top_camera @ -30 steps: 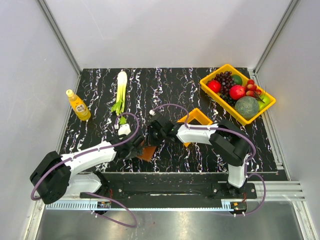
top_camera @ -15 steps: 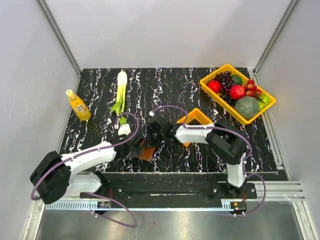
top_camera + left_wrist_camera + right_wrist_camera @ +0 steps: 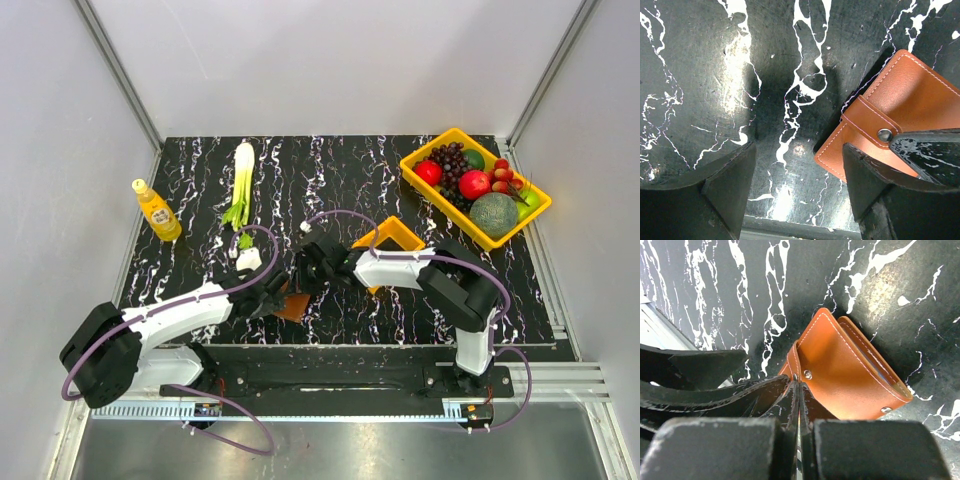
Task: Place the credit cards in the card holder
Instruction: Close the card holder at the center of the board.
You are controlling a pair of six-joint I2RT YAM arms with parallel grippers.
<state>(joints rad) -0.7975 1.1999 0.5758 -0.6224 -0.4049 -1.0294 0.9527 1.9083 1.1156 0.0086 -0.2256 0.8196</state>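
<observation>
The right gripper (image 3: 797,383) has crept a little closer onto the card holder (image 3: 840,365).
Its 2 fingers are squeezed together at the holder's corner. The left gripper (image 3: 797,156) waits wide apart beside it. The holder lies on the table (image 3: 700,75), near the front. No card shows clearly, so filling probably has not started.

Bright even overhead light, white glare on the glossy table (image 3: 782,197), near fingers (image 3: 715,450) out of focus

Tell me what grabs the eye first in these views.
The brown leather folding wallet at the near middle of the black marbled table, with the shut right gripper tipped against its edge and the open left gripper beside it. Next, the yellow plastic tray of fruit in the far right corner.
</observation>
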